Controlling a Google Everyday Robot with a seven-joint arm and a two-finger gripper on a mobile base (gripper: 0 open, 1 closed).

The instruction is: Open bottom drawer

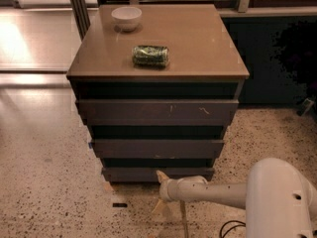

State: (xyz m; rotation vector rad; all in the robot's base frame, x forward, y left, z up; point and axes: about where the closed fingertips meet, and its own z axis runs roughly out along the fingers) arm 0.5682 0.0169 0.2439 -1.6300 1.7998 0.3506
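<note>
The bottom drawer is the lowest and narrowest of three dark brown flat fronts in the cabinet, just above the floor. It sits pushed in, about flush under the drawer above. My gripper reaches in from the lower right on a white arm, low over the floor. Its upper fingertip lies against the bottom drawer's front near the middle. The other fingertip points down toward the floor, so the fingers stand spread apart.
The middle drawer and the top drawer with pale scratches are above. On the cabinet top lie a white bowl and a green can on its side. A small dark scrap lies on the speckled floor.
</note>
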